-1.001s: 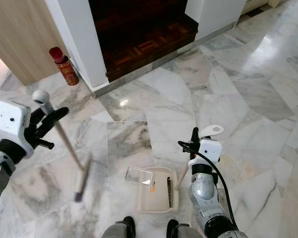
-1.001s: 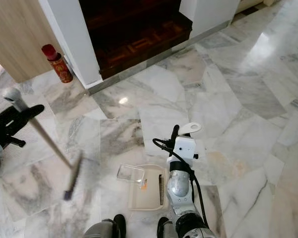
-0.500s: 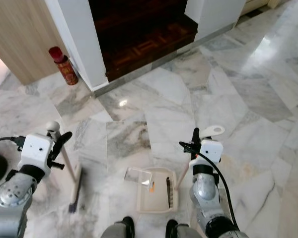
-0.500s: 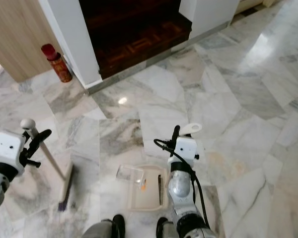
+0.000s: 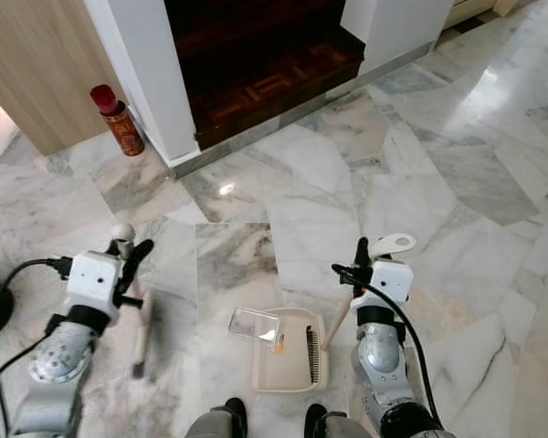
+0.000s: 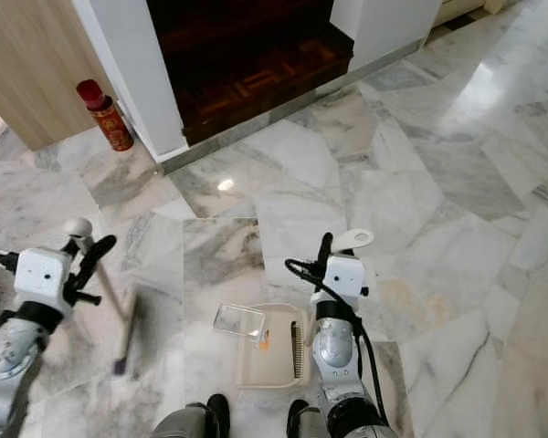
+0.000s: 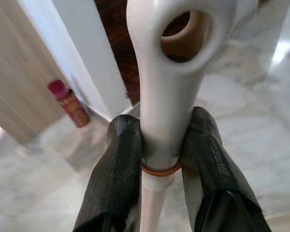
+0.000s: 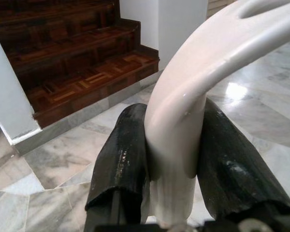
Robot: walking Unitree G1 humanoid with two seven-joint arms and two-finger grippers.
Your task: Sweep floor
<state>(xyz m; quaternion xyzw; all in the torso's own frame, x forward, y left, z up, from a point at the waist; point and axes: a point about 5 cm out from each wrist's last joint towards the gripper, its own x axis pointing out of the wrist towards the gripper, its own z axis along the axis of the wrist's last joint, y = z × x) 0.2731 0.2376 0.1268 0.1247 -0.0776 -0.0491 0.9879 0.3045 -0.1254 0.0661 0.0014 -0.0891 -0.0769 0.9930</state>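
My left gripper (image 5: 131,262) is shut on the top of a broom's pale handle (image 7: 160,87), just under its white cap with a hanging hole. The broom head (image 5: 141,336) is blurred, low over the marble floor to the left of the dustpan. The beige dustpan (image 5: 292,363) lies on the floor in front of my feet, with a clear plastic piece (image 5: 254,323) and a small orange bit (image 5: 279,344) at its left edge. Its upright white handle (image 8: 193,72) is held by my shut right gripper (image 5: 358,263).
A red spray can (image 5: 117,120) stands by a white pillar (image 5: 151,73) and a wooden panel (image 5: 32,64). Dark wooden stairs (image 5: 256,55) rise behind. Open marble floor (image 5: 457,182) spreads to the right. My feet (image 5: 230,416) are just behind the dustpan.
My left arm has come down and moved right toward the dustpan, carrying the broom so its handle stood more upright. The right arm and dustpan have stayed put.
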